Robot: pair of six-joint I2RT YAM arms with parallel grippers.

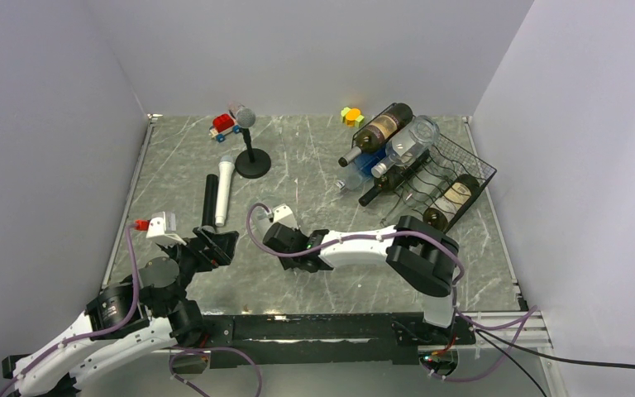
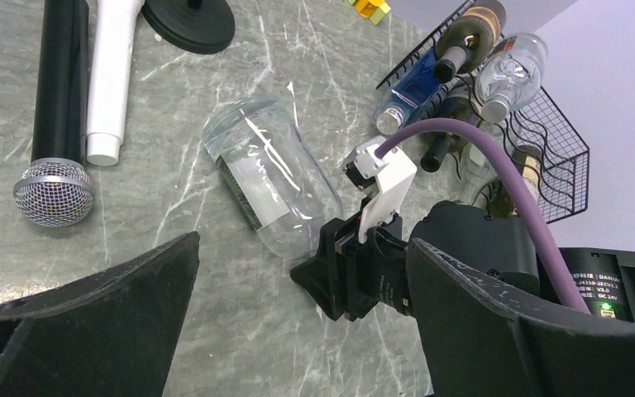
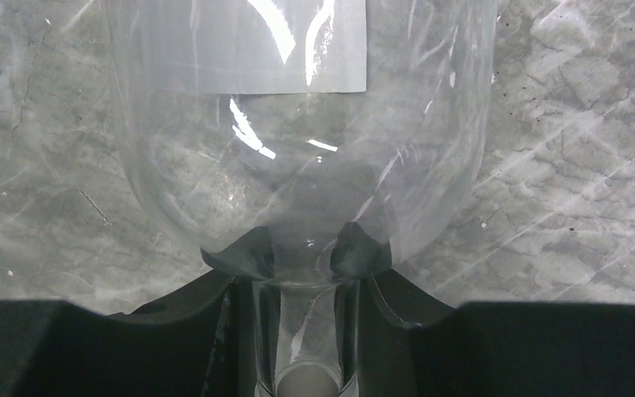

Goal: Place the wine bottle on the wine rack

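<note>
Starting at the near edge: got the L gripper point(image 1: 215, 246) raised at front-left of the marble table point(image 1: 314, 157), fingers point(image 2: 91, 331) spread wide w/ nothing between, aimed out across the slab. Sliding just right, picking up the R gripper point(image 3: 304, 248), reaching in from the right side toward table ctr and pressed in on the neck of the clear wine bottle point(image 3: 298, 149). Pinching it right above the shoulder, one pad each side, mouth end tucked back between the fingers. Seeing that bottle flat on its side on the marble in the left wrist view, base aimed away toward far-left, pale label up, glare streaks across the glass. Moving out to mid-table, left of the bottle: black mic point(image 1: 209, 198) and white mic point(image 1: 226, 186) lying side by side, black one's silver grille at the near end. Further back, spotting a third mic on a round black stand point(image 1: 252, 165), upright. Behind that, near the back wall, a small red-white-blue brick toy point(image 1: 226, 126). Swinging over to far right: wine rack point(image 1: 467, 165), black wire, set skewed to the table edges, well apart from the pinched bottle. Already loaded w/ several btls: dark labelled one point(image 1: 384, 128) up top, clear one point(image 1: 413, 141) beside it, blue one point(image 1: 364, 174) lower, another dark labelled one point(image 1: 455, 194) at the right end. Finishing at the back: tiny yellow-green toy point(image 1: 351, 116) just beside the rack's far end.
</note>
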